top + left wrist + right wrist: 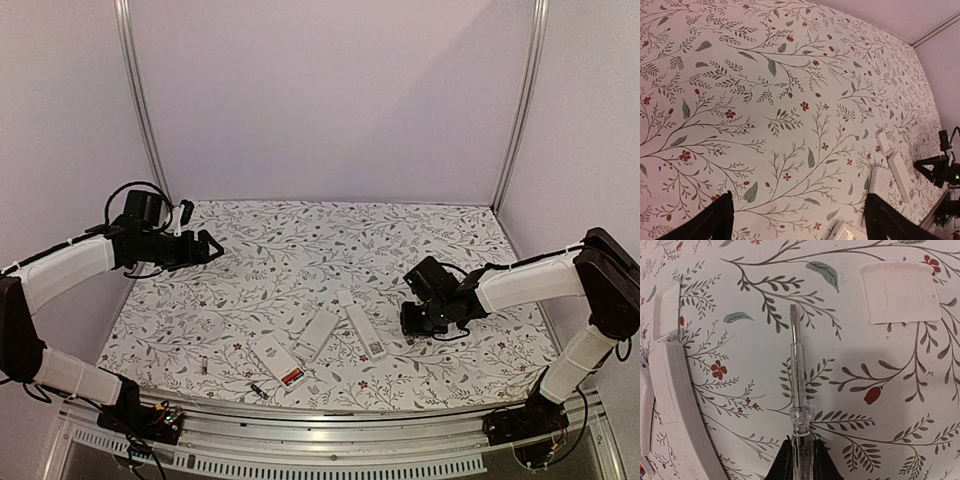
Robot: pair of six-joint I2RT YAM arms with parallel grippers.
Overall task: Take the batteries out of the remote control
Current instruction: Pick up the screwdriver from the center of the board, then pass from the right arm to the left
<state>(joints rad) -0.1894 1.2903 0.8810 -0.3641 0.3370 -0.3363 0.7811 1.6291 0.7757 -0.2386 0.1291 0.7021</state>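
High rear view over whole table [300, 230], wrist views close, sharing remotes [318, 335]

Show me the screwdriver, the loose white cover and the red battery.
screwdriver [798, 375], right wrist view, on its clear shaft.
loose white cover [900, 292], right wrist view, middle of the panel.
red battery [292, 376], top external view, on its red body.
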